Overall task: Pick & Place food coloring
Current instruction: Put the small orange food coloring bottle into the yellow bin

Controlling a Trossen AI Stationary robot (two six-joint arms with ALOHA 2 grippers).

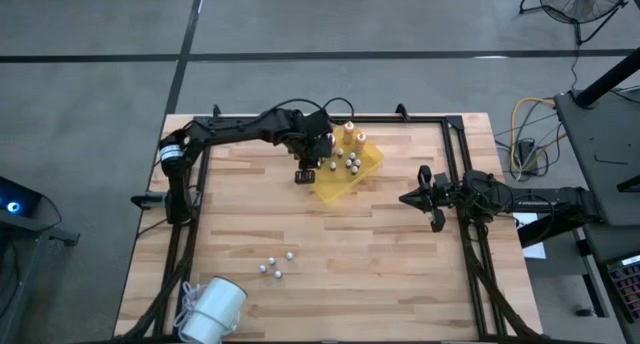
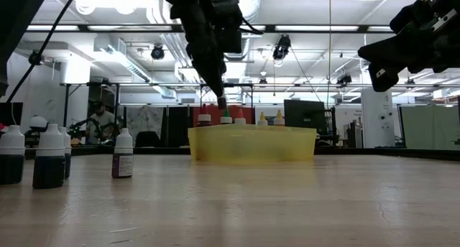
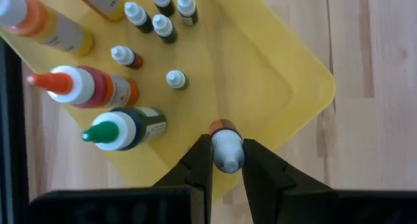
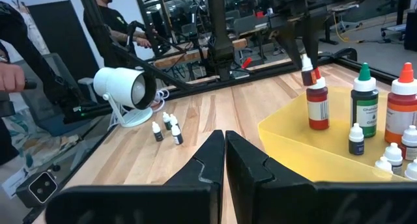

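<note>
A yellow tray sits on the far middle of the table. In it stand taller food coloring bottles with pointed caps, one orange and one green, among several tiny white-capped dropper bottles. My left gripper hovers over the tray's near-left part, shut on one tiny white-capped bottle. My right gripper waits shut above the table's right side, touching nothing. Several more tiny white-capped bottles stand on their bases on the near part of the table. My left gripper pinches the tiny bottle between its two fingers at the white cap, coming from above and pointing down. The bottle is lifted clear above the tray, roughly upright, with its orange-brown body below the fingers.
A white lamp-like object lies at the near-left corner. The black frame rails run along the table's edges. Bare wood lies between the tray and the near bottles. A person stands beyond the table.
</note>
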